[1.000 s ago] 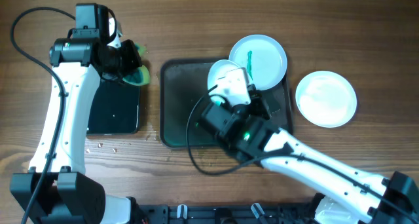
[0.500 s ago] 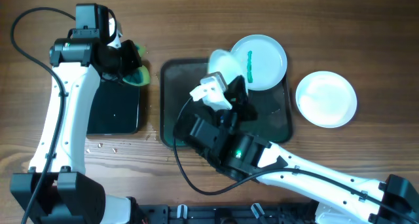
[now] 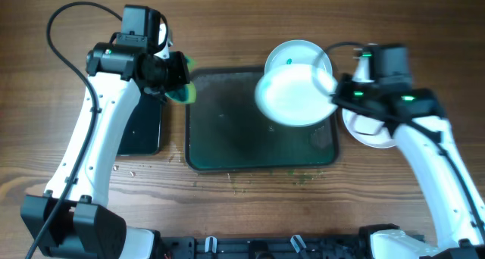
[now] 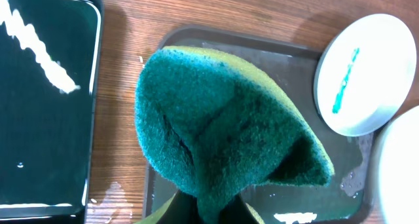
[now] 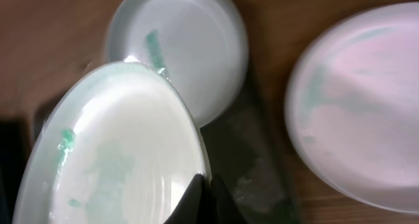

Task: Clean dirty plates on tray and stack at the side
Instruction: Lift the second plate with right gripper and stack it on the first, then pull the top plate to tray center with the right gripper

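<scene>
The dark grey-green tray point(image 3: 227, 138) lies mid-table. My right gripper point(image 3: 334, 92) is shut on the rim of a white plate point(image 3: 292, 96) with faint green smears and holds it tilted above the tray's right part; the right wrist view shows the jaws point(image 5: 203, 192) pinching this plate point(image 5: 118, 158). A second plate point(image 3: 299, 56) with a green streak rests on the tray's far right corner. A third plate point(image 3: 375, 130) lies on the table right of the tray, partly under my right arm. My left gripper point(image 3: 168, 76) is shut on a green cloth point(image 3: 182, 86) over the tray's far left corner.
A narrow black tray point(image 3: 142, 130) lies left of the big tray, under my left arm. Small crumbs and green specks lie on the wood near the front of both trays. The big tray's surface looks wet in the left wrist view point(image 4: 262, 60).
My right arm has swung from over the tray's middle to the right side, with the plate now held over the tray's right part. My left gripper has moved right with the cloth to the tray's corner.
</scene>
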